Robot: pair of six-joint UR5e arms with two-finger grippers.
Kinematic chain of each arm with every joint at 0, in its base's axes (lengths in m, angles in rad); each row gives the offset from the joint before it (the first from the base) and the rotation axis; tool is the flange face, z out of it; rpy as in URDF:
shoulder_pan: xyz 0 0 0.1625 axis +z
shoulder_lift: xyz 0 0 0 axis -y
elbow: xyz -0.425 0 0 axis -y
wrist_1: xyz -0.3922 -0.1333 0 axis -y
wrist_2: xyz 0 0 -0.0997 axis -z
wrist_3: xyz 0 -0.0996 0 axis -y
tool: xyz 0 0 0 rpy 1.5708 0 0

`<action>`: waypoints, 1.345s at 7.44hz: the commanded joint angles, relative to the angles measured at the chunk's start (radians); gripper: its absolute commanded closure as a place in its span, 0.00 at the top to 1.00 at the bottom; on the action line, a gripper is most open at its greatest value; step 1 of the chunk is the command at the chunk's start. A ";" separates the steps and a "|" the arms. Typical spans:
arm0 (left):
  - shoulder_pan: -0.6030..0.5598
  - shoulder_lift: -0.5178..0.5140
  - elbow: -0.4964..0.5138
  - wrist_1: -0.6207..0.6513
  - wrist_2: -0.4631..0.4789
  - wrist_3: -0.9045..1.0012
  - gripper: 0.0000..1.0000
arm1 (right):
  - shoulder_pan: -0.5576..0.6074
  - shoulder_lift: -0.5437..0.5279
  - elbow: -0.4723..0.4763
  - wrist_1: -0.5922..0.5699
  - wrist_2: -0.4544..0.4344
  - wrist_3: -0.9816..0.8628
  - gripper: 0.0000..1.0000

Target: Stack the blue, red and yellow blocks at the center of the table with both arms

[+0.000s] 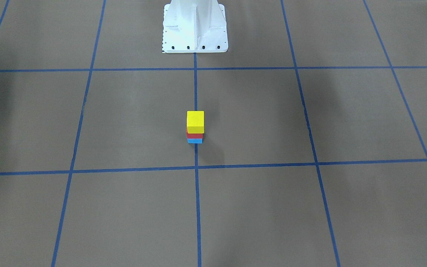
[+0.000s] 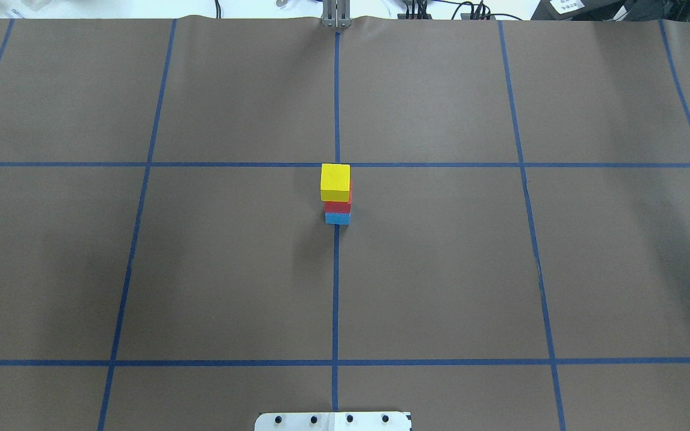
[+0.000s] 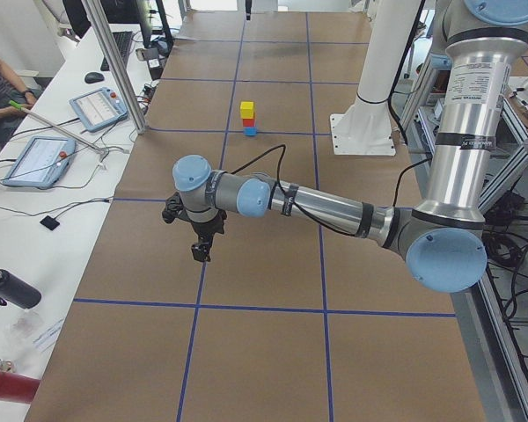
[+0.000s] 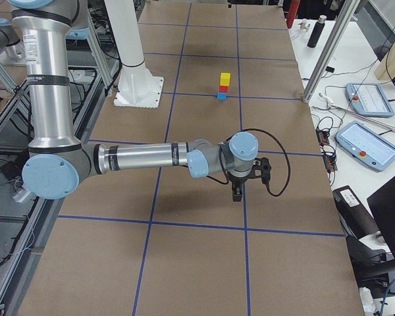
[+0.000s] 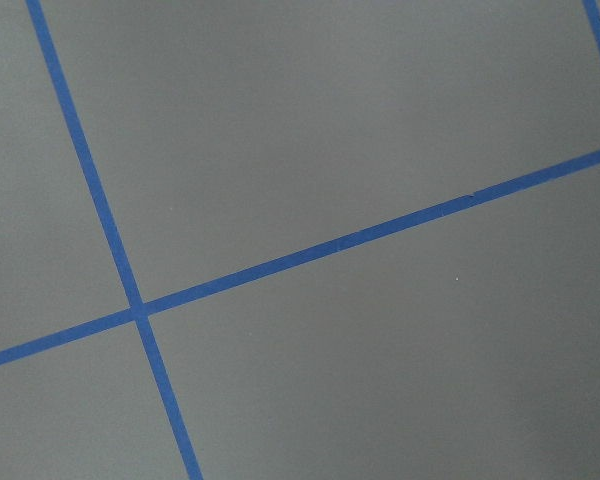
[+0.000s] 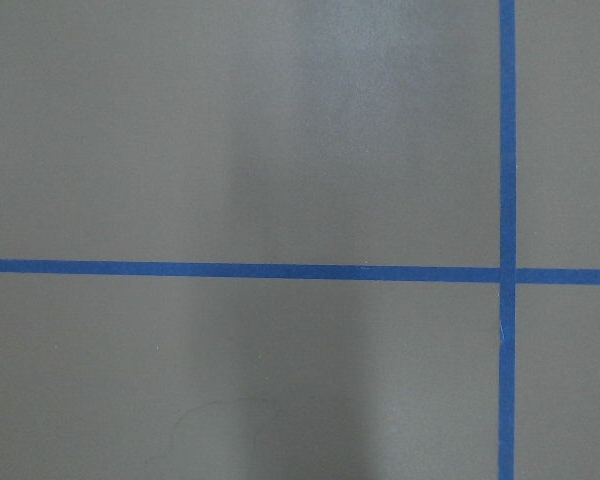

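Whether the jaws of either arm were open or closed could not be told. The left arm (image 3: 317, 207) showed them only from the side and as a dark scrap at the edge of the front view. The right arm (image 4: 145, 158) showed little more. Nothing was seen in either pair, and both wrist cameras looked down on bare taped desk.

The yellow block (image 2: 335, 181) sat on the red block (image 2: 337, 208), which sat on the blue block (image 2: 337, 219). The tower stood upright on the centre tape line (image 2: 336, 287), straight out from the white pedestal base (image 1: 195, 29) and in the middle row of squares. Its faces looked roughly flush; small offsets could not be judged.

By that lie the stacking looked finished, with no block loose on the desk (image 2: 441, 269). The step in hand appeared to be standing off. Any next move would call only for parking the arms without sweeping across the centre line.

Each arm hung well above its own end of the desk, well apart from the tower. Open brown surface ringed the stack on every side. Along the far long edge, tablets (image 3: 35, 158) and an aluminium post (image 3: 114, 61) narrowed the room.
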 commanded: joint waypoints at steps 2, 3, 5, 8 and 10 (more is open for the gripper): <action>-0.020 0.003 0.031 0.006 -0.001 -0.007 1.00 | -0.015 0.092 0.003 -0.195 -0.122 -0.173 1.00; -0.020 0.004 0.033 0.006 -0.001 -0.010 1.00 | -0.015 0.086 0.009 -0.195 -0.122 -0.173 1.00; -0.023 0.018 0.028 -0.002 -0.004 -0.010 1.00 | -0.015 0.074 0.011 -0.187 -0.121 -0.173 1.00; -0.023 0.032 0.022 -0.006 -0.006 -0.011 1.00 | -0.014 0.063 0.012 -0.186 -0.111 -0.172 1.00; -0.027 0.034 0.007 -0.006 -0.006 -0.011 1.00 | -0.012 0.054 0.035 -0.186 -0.110 -0.163 1.00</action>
